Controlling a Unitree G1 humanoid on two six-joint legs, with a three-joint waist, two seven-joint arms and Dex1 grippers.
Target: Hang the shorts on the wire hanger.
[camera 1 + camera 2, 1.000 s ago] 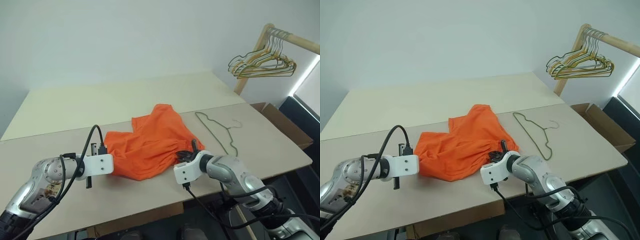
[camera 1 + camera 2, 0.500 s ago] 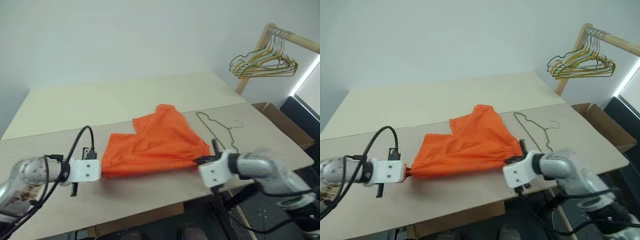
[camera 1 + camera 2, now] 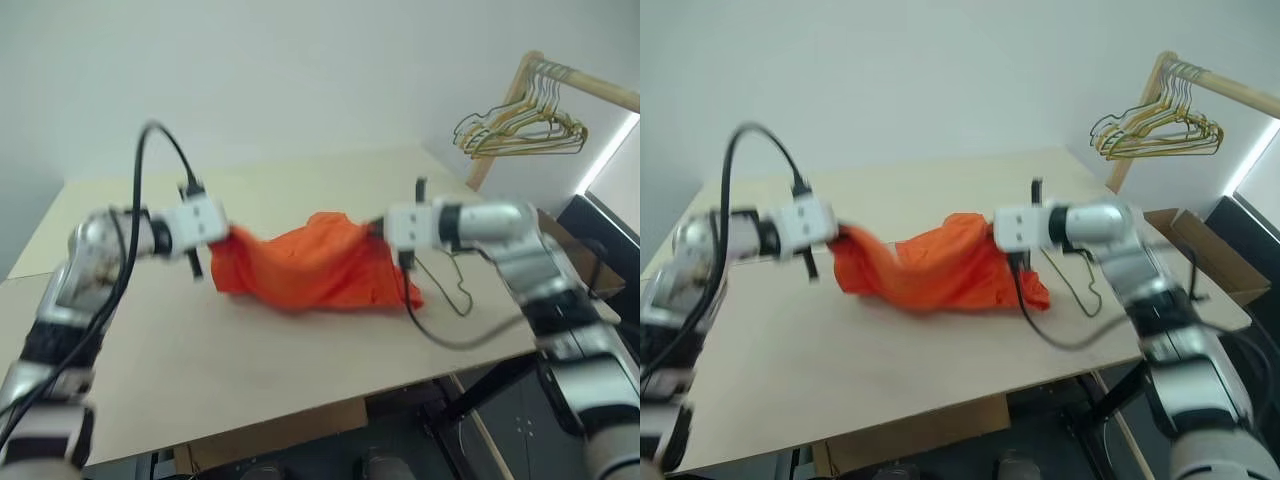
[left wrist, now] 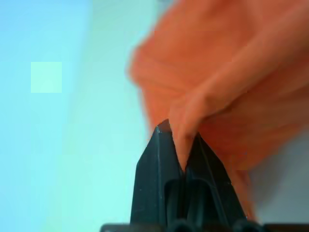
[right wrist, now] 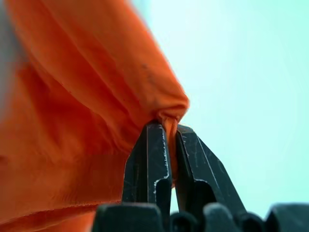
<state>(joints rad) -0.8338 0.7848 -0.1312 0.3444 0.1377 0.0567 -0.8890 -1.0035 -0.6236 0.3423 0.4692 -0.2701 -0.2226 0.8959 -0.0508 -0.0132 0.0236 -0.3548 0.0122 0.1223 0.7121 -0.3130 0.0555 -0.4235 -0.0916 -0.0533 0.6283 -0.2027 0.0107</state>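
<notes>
Two tools pinch soft, creased orange shorts, sagging between.

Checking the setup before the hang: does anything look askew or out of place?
The shorts sag bunched between the left gripper and right gripper; the wire hanger lies flat on the table.

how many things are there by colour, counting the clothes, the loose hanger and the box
orange: 1, the shorts
olive-green: 1, the wire hanger on the table
brown: 1, the cardboard box beside the table
total: 3
</notes>
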